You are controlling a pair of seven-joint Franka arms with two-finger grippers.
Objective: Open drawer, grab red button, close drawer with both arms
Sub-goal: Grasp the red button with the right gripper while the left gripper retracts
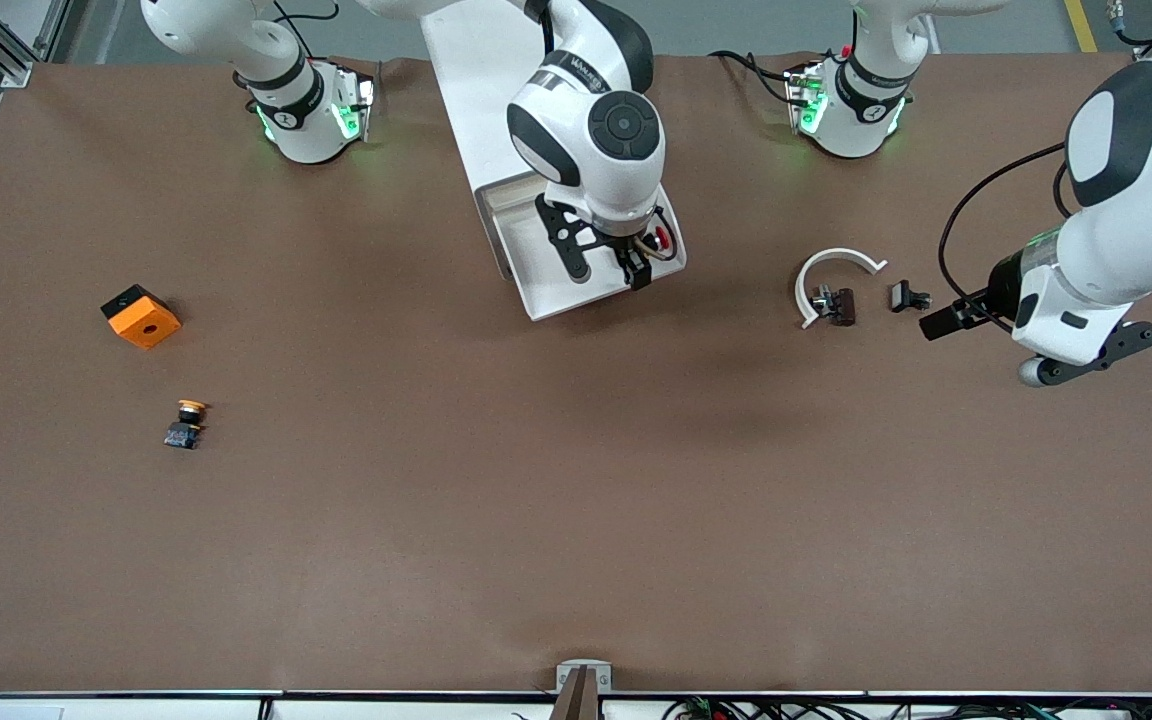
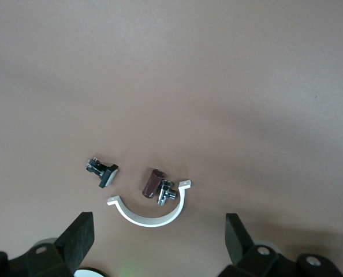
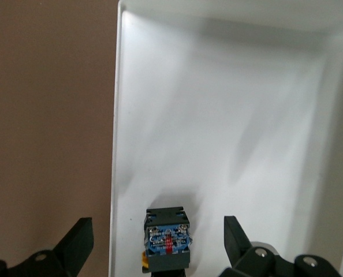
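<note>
Brown desk surface carries, nearest the front camera, a yellow-capped button and an orange cube toward the right arm's end. Toward the left arm's end lie a white clip and small black parts; the left gripper hangs over them, fingers spread, holding nothing. Farther back, the drawer stands pulled out of the cabinet. The button lies in the drawer, by its front edge. The right gripper hangs over it, fingers spread either side, not touching.
</note>
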